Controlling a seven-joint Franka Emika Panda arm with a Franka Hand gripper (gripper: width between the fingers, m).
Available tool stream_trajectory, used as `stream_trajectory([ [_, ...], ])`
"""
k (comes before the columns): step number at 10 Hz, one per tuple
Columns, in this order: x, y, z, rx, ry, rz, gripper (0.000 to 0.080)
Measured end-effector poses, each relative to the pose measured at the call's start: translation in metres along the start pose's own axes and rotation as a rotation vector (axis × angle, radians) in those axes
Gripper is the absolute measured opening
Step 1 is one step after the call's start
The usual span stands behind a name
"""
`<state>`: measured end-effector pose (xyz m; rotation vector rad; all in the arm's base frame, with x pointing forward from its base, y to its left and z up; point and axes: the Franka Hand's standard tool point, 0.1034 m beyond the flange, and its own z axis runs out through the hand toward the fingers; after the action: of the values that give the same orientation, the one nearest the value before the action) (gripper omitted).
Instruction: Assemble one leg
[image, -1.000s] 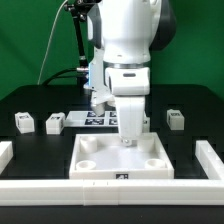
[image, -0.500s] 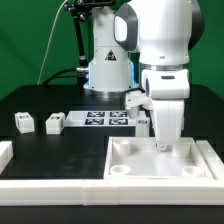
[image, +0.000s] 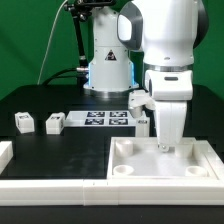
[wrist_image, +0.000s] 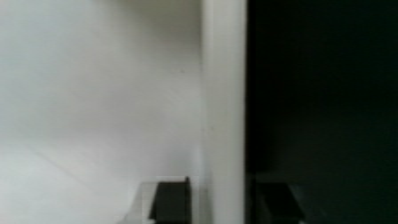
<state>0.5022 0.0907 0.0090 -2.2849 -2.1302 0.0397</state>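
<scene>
Two small white legs with tags stand on the black table at the exterior view's left (image: 24, 122) (image: 54, 123). A third leg (image: 141, 122) shows partly behind the arm. The large white panel (image: 160, 183) with round corner sockets lies at the front right. My gripper (image: 168, 148) points straight down at the panel's far wall. In the wrist view the gripper (wrist_image: 222, 200) has a dark finger (wrist_image: 171, 200) on each side of the panel's thin white wall (wrist_image: 222, 100), so it is shut on that wall.
The marker board (image: 105, 119) lies flat behind the panel, between the legs. A white rail (image: 50, 190) runs along the table's front, with a short white piece (image: 5, 152) at the left edge. The robot's base (image: 105, 70) stands at the back.
Over the last second the gripper and the panel slid together toward the exterior view's right. In the last half second they have hardly moved.
</scene>
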Motion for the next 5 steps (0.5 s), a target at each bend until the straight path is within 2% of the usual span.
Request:
stream_trajectory([
  [1,-0.0001,0.0000,0.0000,0.000,0.000,0.000,0.0277],
  [2,-0.0002,0.0000,0.0000,0.000,0.000,0.000,0.0277],
  [3,-0.0002,0.0000,0.0001,0.000,0.000,0.000,0.0483],
  [4,-0.0003,0.0000,0.0001,0.000,0.000,0.000,0.0593],
  [5,-0.0003,0.0000,0.0001,0.000,0.000,0.000,0.0632],
])
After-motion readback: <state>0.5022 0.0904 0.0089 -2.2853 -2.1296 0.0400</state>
